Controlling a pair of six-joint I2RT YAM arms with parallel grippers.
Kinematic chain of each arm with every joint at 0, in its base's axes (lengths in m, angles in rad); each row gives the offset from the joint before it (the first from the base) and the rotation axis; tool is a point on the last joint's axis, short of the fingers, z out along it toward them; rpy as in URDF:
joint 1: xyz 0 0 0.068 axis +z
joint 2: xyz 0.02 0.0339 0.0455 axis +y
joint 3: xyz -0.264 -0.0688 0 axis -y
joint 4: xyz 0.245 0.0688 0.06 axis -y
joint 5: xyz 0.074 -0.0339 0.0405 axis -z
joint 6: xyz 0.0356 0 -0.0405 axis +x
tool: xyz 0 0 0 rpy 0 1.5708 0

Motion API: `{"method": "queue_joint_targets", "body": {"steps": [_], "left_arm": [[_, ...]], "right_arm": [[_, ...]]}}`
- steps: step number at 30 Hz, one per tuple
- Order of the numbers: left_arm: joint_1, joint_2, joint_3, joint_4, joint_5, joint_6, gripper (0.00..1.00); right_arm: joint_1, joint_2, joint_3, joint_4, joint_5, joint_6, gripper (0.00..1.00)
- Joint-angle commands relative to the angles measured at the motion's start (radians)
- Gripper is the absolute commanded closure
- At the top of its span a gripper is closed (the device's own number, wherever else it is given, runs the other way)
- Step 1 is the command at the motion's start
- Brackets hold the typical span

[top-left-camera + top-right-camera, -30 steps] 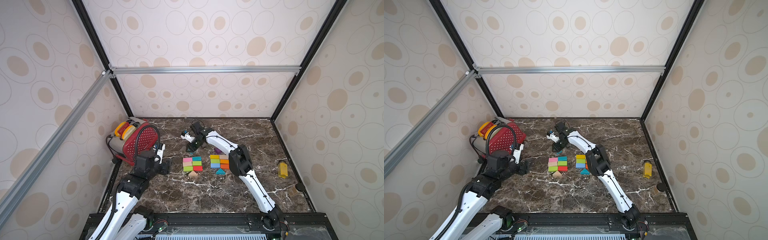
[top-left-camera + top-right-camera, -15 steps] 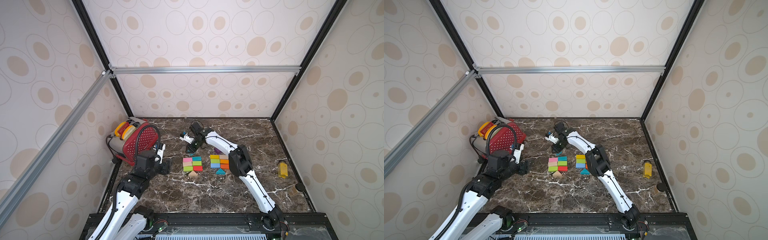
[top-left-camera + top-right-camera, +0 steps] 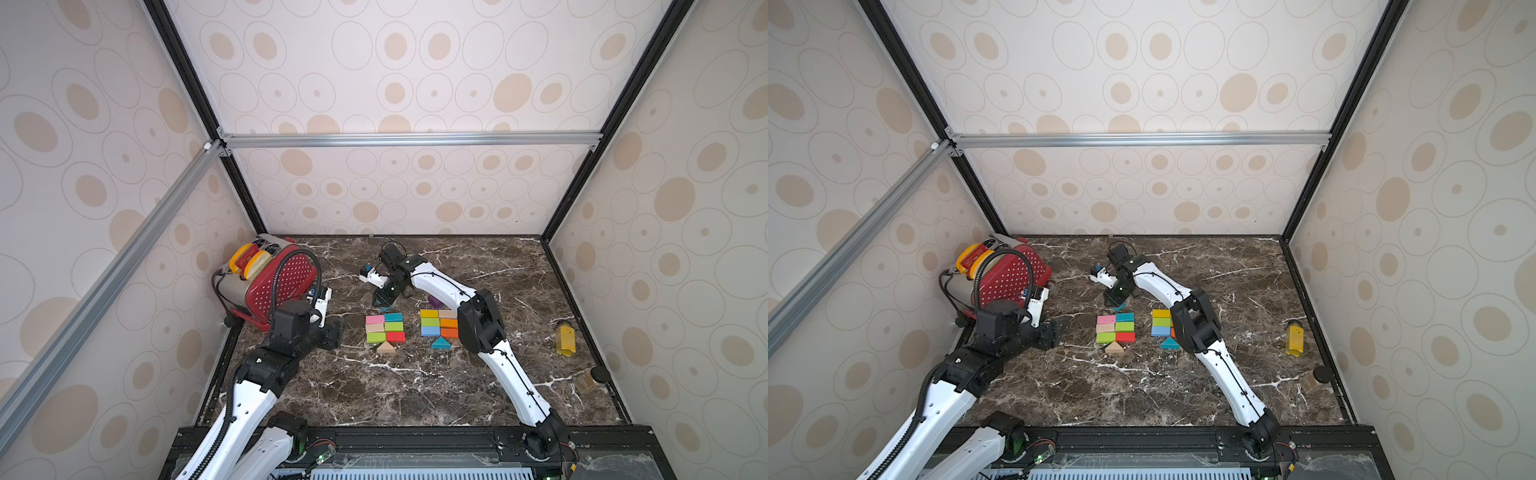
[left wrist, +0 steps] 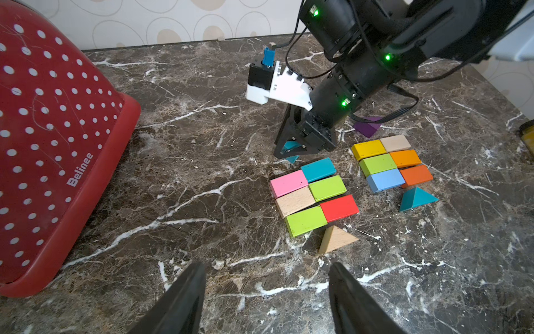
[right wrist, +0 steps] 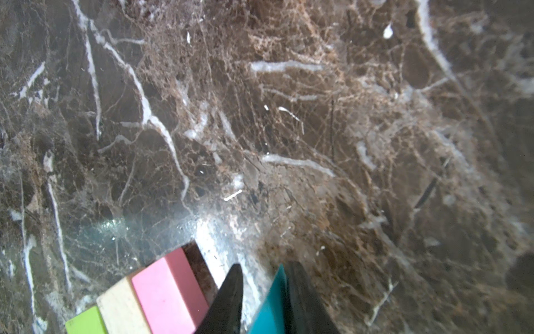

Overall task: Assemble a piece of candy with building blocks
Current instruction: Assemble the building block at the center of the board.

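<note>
Right gripper (image 4: pixel 291 153) was seen with fingers (image 5: pixel 228 300) closed on a teal wedge (image 5: pixel 268 306), held just beside the upper edge of the left block group, centre of frame in both top views. In the right wrist view the wedge sat against one finger, with a sliver of surface (image 5: pixel 260 115) showing between it and the other finger; whether the wedge rested on the surface could not be told.

Left gripper (image 4: pixel 265 300) was held well above the surface, fingers (image 4: pixel 179 303) roughly half open, nothing between them, nothing touched.

Left block group (image 3: pixel 385 327): pink, teal, tan, green, green, red bricks packed edge to edge, tan wedge (image 4: pixel 335 239) touching its lower edge. Right block group (image 4: pixel 390 162): yellow, tan, green, orange, blue, orange bricks, second teal wedge (image 4: pixel 416 199) just below. Purple wedge (image 4: pixel 367 128) lay apart above it, partly hidden by the right arm. Red toaster (image 3: pixel 274 282) sat at left of frame.
</note>
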Motion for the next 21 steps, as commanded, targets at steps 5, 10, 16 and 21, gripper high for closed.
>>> {"method": "queue_joint_targets", "body": {"steps": [5,10,16,21], "left_arm": [[0.005,0.001,0.002,0.012,0.006,0.009,0.31],[0.004,-0.002,0.003,0.012,0.005,0.010,0.31],[0.005,-0.001,0.003,0.009,-0.003,0.012,0.29],[0.005,-0.002,0.003,0.009,-0.010,0.013,0.29]], "right_arm": [[0.006,-0.012,-0.037,-0.067,0.020,-0.009,0.70],[0.006,-0.032,-0.037,-0.062,-0.008,0.002,0.67],[0.006,-0.059,-0.029,-0.020,0.006,0.012,0.49],[0.000,-0.075,-0.006,0.013,-0.013,0.024,0.46]]}}
